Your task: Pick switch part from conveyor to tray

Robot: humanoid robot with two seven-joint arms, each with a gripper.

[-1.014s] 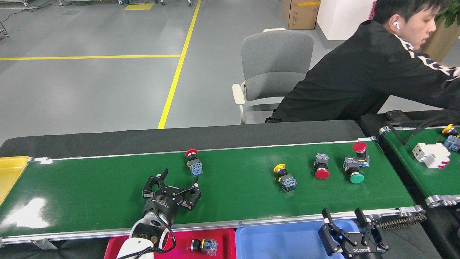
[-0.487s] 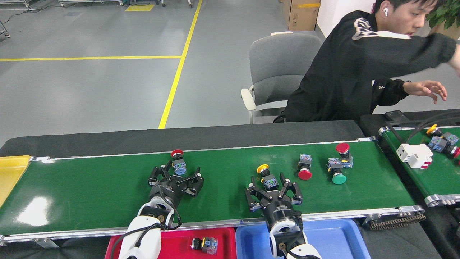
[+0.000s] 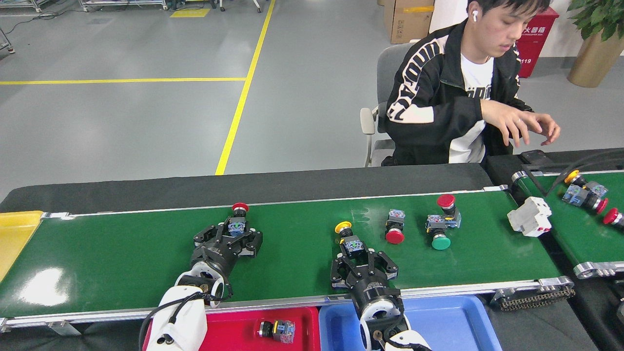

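Observation:
On the green conveyor [image 3: 122, 253] a red-capped switch part [image 3: 238, 218] stands near the far rail. My left gripper [image 3: 236, 232] is nearly closed, with its fingers on either side of the part's grey-blue body. A yellow-capped switch part [image 3: 347, 237] lies mid-belt. My right gripper [image 3: 363, 257] is nearly closed just below it, fingertips close to its body. A red tray [image 3: 234, 329] under the near rail holds one switch part [image 3: 278, 331]. Beside it is a blue tray [image 3: 438, 321].
More switch parts lie to the right: a red-capped one [image 3: 395, 227] and a red and green pair [image 3: 441, 226]. A white breaker [image 3: 529, 217] sits at the belt's right end by a second belt [image 3: 575, 234]. A yellow bin [image 3: 14, 234] is at left. A seated person's hands [image 3: 521, 124] hover at far right.
The belt has carried the parts leftward. My left gripper moved down around the red-capped part. My right gripper came in from the lower right to the yellow-capped part. The person sat back upright.

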